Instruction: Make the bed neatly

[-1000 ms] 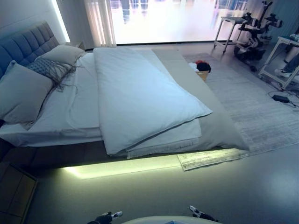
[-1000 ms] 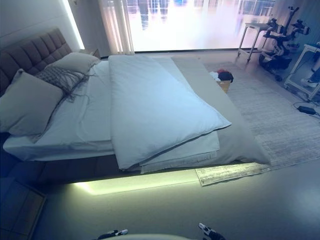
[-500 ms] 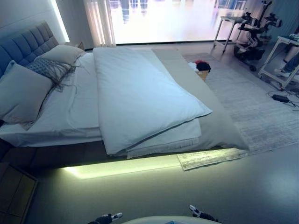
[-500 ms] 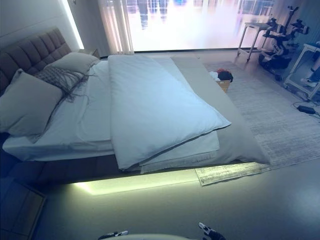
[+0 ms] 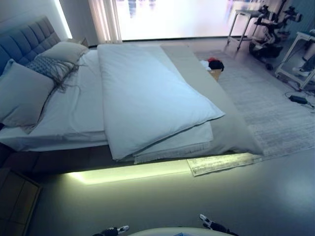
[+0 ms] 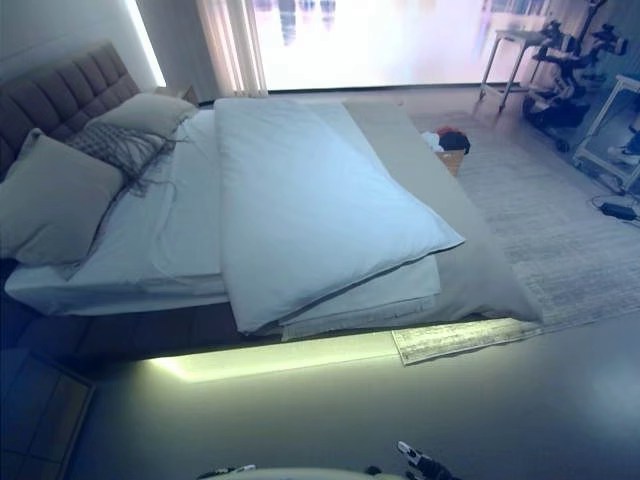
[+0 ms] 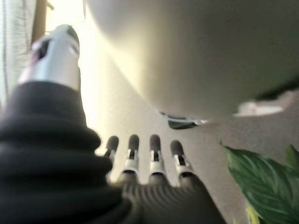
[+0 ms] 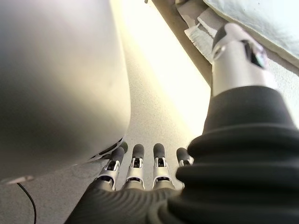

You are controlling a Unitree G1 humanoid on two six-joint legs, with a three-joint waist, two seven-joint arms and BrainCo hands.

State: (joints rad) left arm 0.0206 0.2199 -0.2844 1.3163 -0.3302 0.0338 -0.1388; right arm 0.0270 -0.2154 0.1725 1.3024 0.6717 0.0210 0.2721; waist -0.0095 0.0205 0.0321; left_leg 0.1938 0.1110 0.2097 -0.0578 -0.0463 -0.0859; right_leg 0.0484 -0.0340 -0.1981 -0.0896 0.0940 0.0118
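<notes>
The bed (image 5: 59, 147) stands across the floor ahead of me, its tufted headboard (image 5: 24, 42) at the left. A white duvet (image 5: 142, 98) lies folded back on itself over the bed's middle, its corners uneven at the near edge. Left of it the white sheet (image 5: 74, 108) is bare and wrinkled. A grey blanket (image 5: 231, 132) covers the foot end. Two large pillows (image 5: 22, 96) and a fringed cushion (image 5: 49, 69) lean by the headboard. My left hand (image 7: 152, 161) and right hand (image 8: 135, 168) hang at my sides, fingers straight, holding nothing, well short of the bed.
A lit strip (image 5: 133, 172) glows under the bed's near side. A pale rug (image 5: 266, 108) lies beyond the foot end, with a basket of clothes (image 5: 211, 66) on it. Small white tables (image 5: 295, 59) and equipment stand at the far right. A nightstand (image 5: 15, 201) sits lower left.
The whole picture has shifted slightly, so the camera has moved and tipped down a little. The bedding and both hands stay as they were.
</notes>
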